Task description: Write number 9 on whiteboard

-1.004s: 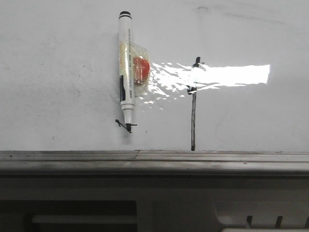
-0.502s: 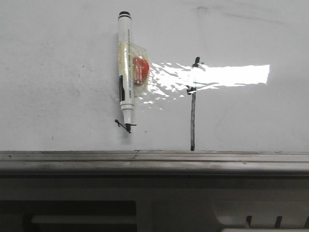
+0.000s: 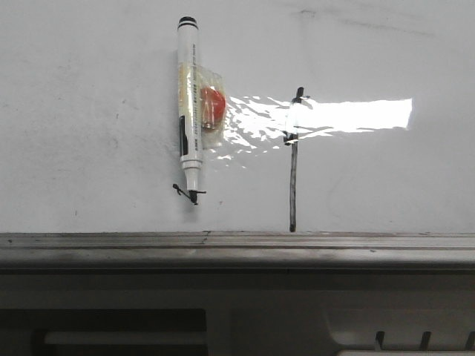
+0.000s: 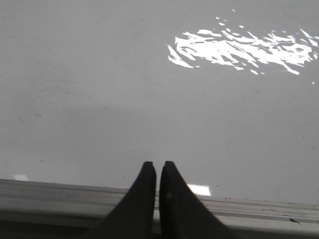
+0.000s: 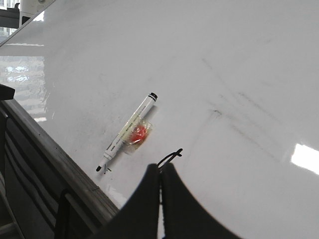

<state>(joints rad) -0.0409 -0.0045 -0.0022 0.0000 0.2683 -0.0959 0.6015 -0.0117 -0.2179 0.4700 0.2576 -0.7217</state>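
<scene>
The whiteboard (image 3: 89, 111) fills the front view, with a grey ledge (image 3: 237, 245) along its bottom. A white marker (image 3: 188, 104) with a black tip lies on it, taped with an orange piece (image 3: 212, 104); a tiny scribble (image 3: 185, 193) sits at its tip. The number 9 (image 3: 293, 178) is a long straight black stroke with a short hook at its top. In the right wrist view the marker (image 5: 127, 132) lies beyond my shut right gripper (image 5: 160, 168), and the stroke's hook (image 5: 172, 156) shows just past the fingertips. My left gripper (image 4: 156, 164) is shut and empty over bare board.
A bright light glare (image 3: 349, 115) crosses the board beside the stroke. Below the ledge is a dark frame with slots (image 3: 119, 334). In the left wrist view the ledge (image 4: 60, 196) runs under the fingers.
The whole front view has shifted slightly: marker and stroke appear a little to the left and up. Nothing was grasped or released.
</scene>
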